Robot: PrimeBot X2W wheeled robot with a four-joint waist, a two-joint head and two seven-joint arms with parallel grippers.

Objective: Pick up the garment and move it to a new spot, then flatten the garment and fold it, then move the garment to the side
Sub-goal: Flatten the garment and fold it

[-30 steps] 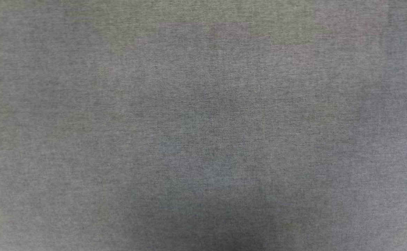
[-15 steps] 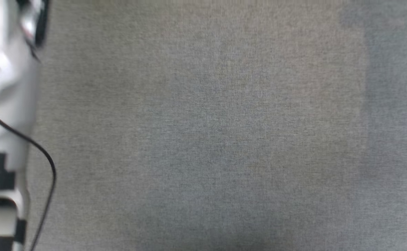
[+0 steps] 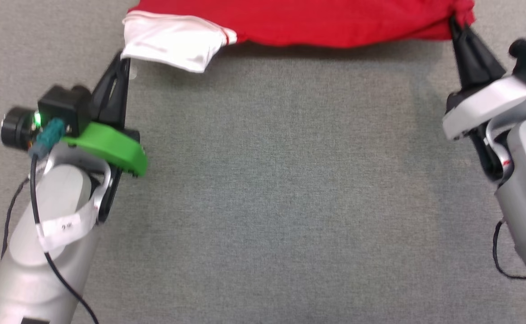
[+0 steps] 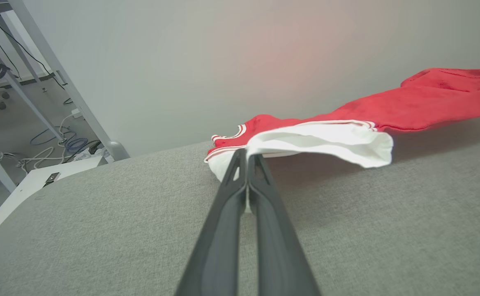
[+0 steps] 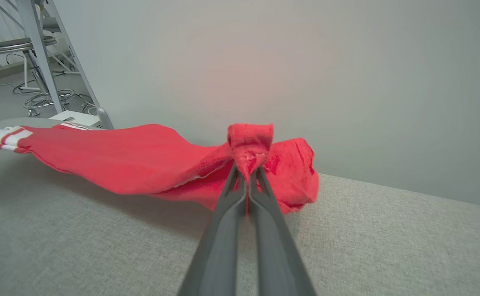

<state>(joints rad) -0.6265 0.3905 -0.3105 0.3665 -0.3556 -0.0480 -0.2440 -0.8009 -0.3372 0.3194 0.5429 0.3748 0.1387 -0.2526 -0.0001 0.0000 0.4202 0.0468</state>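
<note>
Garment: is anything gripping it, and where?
Both. The left gripper pinches the garment at its white sleeve end; the right gripper pinches a bunched red corner at the opposite end.

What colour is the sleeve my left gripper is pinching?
White sleeve, thin red edge stripe; best in left wrist view.

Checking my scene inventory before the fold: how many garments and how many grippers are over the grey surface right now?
Garments: 1, the garment, red with a white sleeve
Grippers: 2, left gripper and right gripper, each shut on the garment
Total: 3
</note>
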